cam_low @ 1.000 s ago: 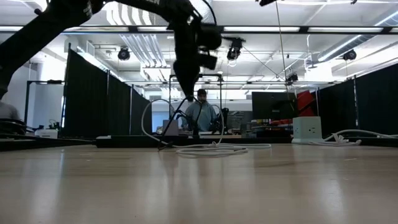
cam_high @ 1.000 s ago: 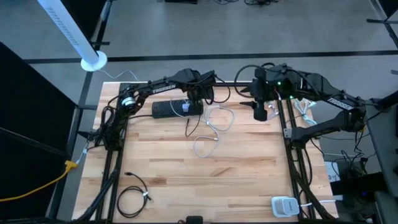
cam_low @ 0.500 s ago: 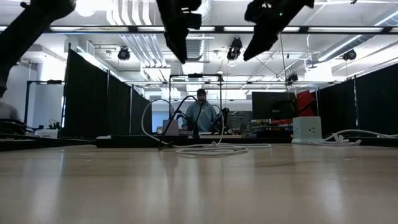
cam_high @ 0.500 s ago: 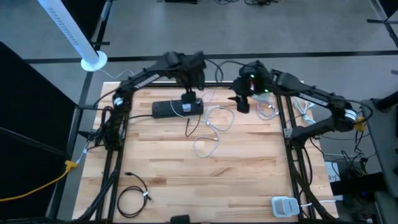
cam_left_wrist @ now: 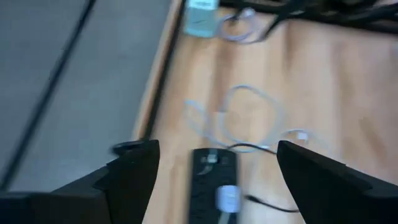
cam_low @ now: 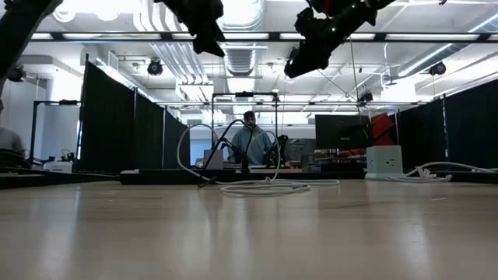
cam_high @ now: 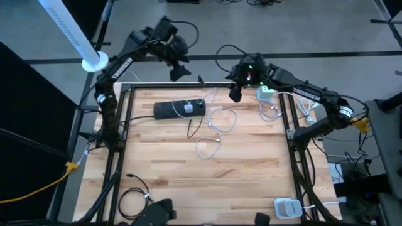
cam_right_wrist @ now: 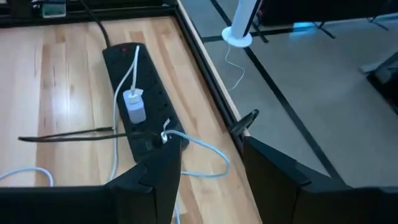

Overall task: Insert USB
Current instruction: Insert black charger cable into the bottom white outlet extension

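Observation:
A black power strip [cam_high: 179, 108] lies along the table's far edge, with a white charger [cam_high: 187, 108] plugged into its top. The right wrist view shows the same strip [cam_right_wrist: 134, 81] and charger [cam_right_wrist: 134, 106]. White cable loops [cam_high: 217, 122] lie on the wood to the strip's right; which end is the USB plug I cannot tell. My left gripper [cam_high: 178, 68] hangs open high above the far edge, left of the charger, with nothing between its fingers [cam_left_wrist: 134, 171]. My right gripper [cam_high: 235, 93] hovers open to the right of the strip, also with nothing in it.
A thin black cable [cam_high: 190, 129] runs from the strip toward the table's middle. A white-and-teal adapter [cam_high: 265, 94] sits at the far right, a white box [cam_high: 287, 207] at the near right and a black cable coil [cam_high: 135, 198] at the near left. A person [cam_low: 250, 144] sits beyond the table.
My left gripper has risen from just above the charger on the strip and swung toward the table's far left, turning as it went. My right gripper has moved toward the table's left, closer to the strip. The strip and cables have kept their places.

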